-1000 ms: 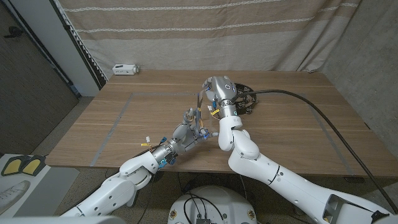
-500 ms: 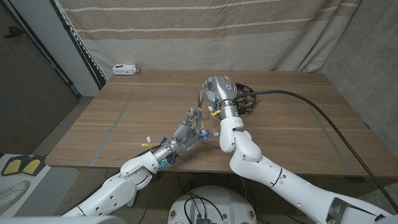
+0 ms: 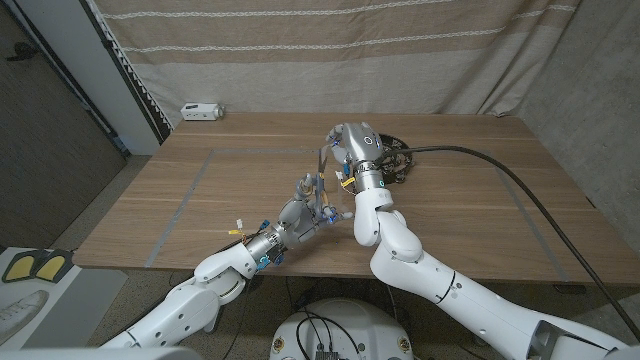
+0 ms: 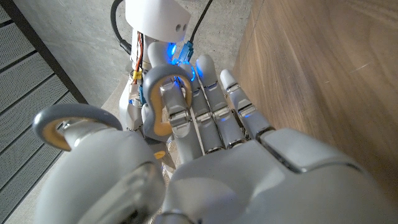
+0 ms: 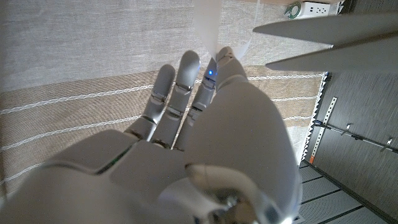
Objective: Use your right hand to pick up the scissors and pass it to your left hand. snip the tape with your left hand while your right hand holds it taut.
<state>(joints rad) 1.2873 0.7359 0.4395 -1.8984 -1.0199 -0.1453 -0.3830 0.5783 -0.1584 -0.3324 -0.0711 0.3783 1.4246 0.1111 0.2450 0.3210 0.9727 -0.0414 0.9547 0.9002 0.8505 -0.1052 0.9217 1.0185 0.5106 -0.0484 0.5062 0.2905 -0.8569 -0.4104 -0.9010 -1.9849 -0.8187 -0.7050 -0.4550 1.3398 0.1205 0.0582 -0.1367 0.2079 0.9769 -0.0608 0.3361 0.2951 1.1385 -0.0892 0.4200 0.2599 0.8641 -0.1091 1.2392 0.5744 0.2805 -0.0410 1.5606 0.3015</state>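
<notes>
Both arms meet near the middle of the wooden table [image 3: 200, 190].

Left hand [image 3: 305, 205]: raised from the near edge, fingers pointing up toward the right arm. It holds the scissors [image 3: 322, 170]. In the left wrist view the grey handle loops [image 4: 163, 93] sit round the thumb and a finger of the left hand [image 4: 211, 143], w/ the other fingers straight and side by side. Table plank visible beside the hand.

Right hand [image 3: 345, 145]: held at about the same height, just behind the left, wrist bent downward. In the right wrist view the right hand [image 5: 186, 137] shows its palm side, fingers [image 5: 177, 87] extended and close together against the striped curtain [image 5: 81, 56]. A pale translucent strip of tape [image 5: 208, 22] rises from the fingertips, so it looks pinched there, though the contact itself is hidden. Scissor blades [image 5: 323, 40], open in a narrow V, cross the same view close to the strip; cannot tell if they touch it.

Behind the right hand: dark round openwork object w/ a thick black cable [image 3: 510, 185] running off to the right. Far left corner: small white power strip [image 3: 202, 111].
</notes>
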